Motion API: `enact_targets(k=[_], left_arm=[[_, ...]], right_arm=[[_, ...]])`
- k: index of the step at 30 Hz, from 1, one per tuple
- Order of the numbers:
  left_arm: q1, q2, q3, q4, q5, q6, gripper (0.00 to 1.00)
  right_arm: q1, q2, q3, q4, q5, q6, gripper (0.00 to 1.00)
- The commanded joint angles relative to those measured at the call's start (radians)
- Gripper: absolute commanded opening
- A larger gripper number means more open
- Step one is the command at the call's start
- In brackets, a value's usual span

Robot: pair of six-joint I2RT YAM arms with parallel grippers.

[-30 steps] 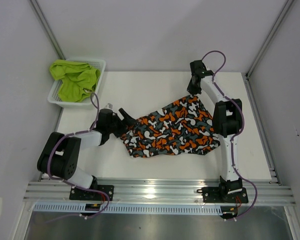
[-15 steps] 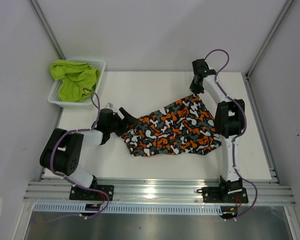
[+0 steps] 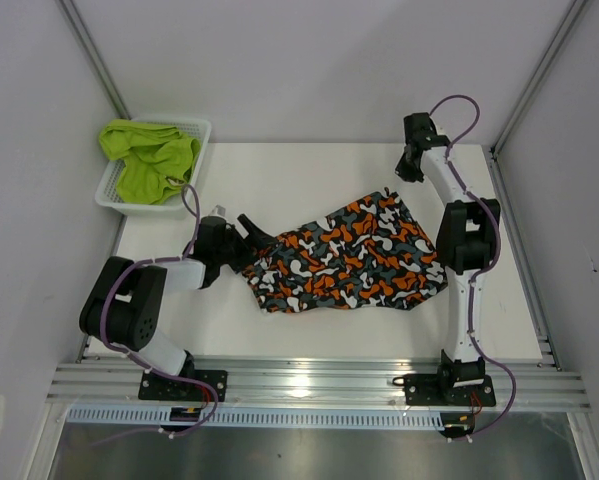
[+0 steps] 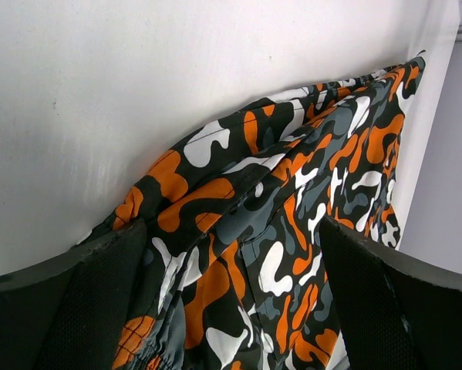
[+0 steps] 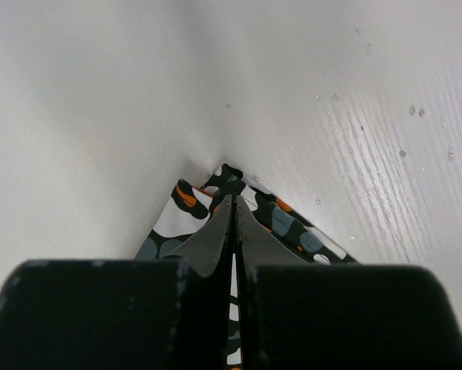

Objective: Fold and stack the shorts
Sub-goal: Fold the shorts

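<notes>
The left tool lies low on the worktop at the left end of the camouflage shorts. It has not moved over the last second. It is released, with its fingers spread wide, and the left wrist view shows the bunched left edge of the cloth lying between them, not pinched.

The shorts are in the middle of the worktop, running from that tool up and to the right. They are not yet flat, with folds at the left end.

The change is at the far right corner. The right tool has drawn back and outward toward the far right of the worktop. It is clenched, and the right wrist view shows its fingertips pressed together on nothing, clear of the pointed corner of the cloth. That corner has stayed in place, so the right half of the shorts now lies much as it did a second ago.

I judge this to be the spreading step, before any fold. With the left end loose, a pull may only drag the whole garment.

At the far left, the green shorts sit crumpled in the basket, untouched.
</notes>
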Motion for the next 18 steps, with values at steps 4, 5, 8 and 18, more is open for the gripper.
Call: enact_targets(k=[4,5,8,18], left_arm=[[0.005,0.023,0.004,-0.095,-0.068,0.019,0.96],[0.005,0.023,0.005,-0.096,-0.069,0.017,0.97],[0.005,0.023,0.01,-0.103,-0.069,0.02,0.97],[0.005,0.017,0.014,-0.112,-0.074,0.021,0.97]], right_arm=[[-0.002,-0.018,0.066,0.033,-0.034,-0.006,0.04],[-0.005,-0.004,0.082,0.02,-0.057,-0.006,0.11],[-0.003,0.039,0.099,0.013,-0.119,-0.003,0.3],[0.047,0.051,0.004,0.057,-0.159,0.022,0.57]])
